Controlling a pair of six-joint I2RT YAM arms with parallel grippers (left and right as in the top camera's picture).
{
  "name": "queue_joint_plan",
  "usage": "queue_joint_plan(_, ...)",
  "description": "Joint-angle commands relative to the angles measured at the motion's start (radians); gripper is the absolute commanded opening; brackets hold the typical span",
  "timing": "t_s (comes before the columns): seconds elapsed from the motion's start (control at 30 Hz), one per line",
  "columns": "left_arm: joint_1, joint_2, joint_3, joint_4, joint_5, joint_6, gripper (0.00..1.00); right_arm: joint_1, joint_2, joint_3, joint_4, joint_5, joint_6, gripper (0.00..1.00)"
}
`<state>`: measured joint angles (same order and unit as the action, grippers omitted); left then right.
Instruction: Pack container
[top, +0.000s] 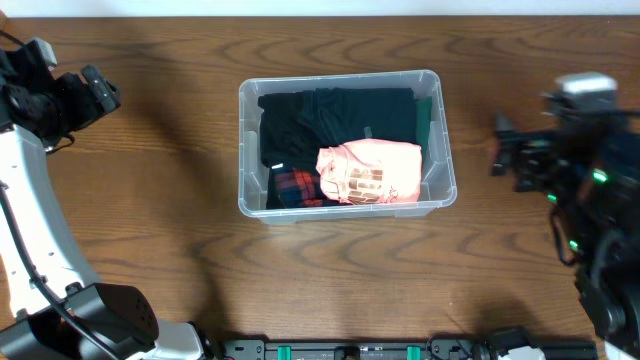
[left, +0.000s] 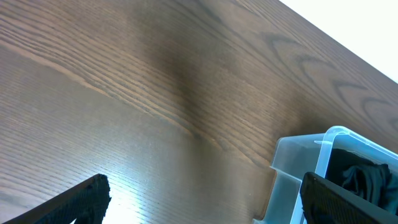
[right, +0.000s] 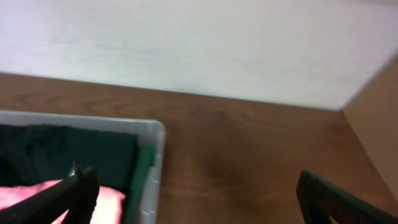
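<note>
The clear plastic container (top: 246, 150) sits in the middle of the wooden table. It holds folded black clothes (top: 330, 120), a green item along its right wall, a red plaid piece (top: 295, 187) and a pink garment (top: 370, 172) on top. My left gripper (top: 100, 95) is open and empty above the table, left of the container; its wrist view shows the container's corner (left: 292, 162). My right gripper (top: 505, 150) is open and empty, right of the container; its wrist view shows the container's wall (right: 152, 168).
The wooden table (top: 150, 230) ends at a white wall along the back edge (right: 186, 43). The arms' bases and a black rail lie along the table's front edge (top: 360, 350).
</note>
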<state>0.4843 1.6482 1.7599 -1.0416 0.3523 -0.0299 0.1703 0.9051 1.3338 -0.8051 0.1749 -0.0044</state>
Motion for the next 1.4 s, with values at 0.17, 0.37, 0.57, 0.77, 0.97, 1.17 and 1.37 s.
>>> queue_joint_plan(0.17, 0.003, 0.000, -0.002, -0.002, -0.002, -0.006, 0.98, -0.140, -0.193, -0.286, 0.063, -0.111, 0.010, 0.99)
queue_joint_plan(0.37, 0.003, 0.000, -0.002, -0.002, -0.002, -0.006, 0.98, -0.140, -0.345, -0.534, 0.164, -0.109, 0.011, 0.99)
queue_joint_plan(0.57, 0.003, 0.000, -0.002, -0.002, -0.002, -0.006, 0.98, -0.140, -0.514, -0.746, 0.222, -0.127, 0.037, 0.99)
queue_joint_plan(0.77, 0.003, 0.000, -0.002, -0.002, -0.002, -0.006, 0.98, -0.140, -0.674, -0.901, 0.224, -0.127, 0.091, 0.99)
queue_joint_plan(0.97, 0.003, 0.000, -0.002, -0.002, -0.002, -0.006, 0.98, -0.140, -0.793, -1.001, 0.230, -0.127, 0.094, 0.99)
queue_joint_plan(1.17, 0.003, 0.000, -0.002, -0.002, -0.002, -0.006, 0.98, -0.140, -0.892, -1.077, 0.230, -0.127, 0.094, 0.99)
queue_joint_plan(1.37, 0.003, 0.000, -0.002, -0.002, -0.002, -0.006, 0.98, -0.141, -0.900, -1.110, 0.241, -0.127, 0.094, 0.99)
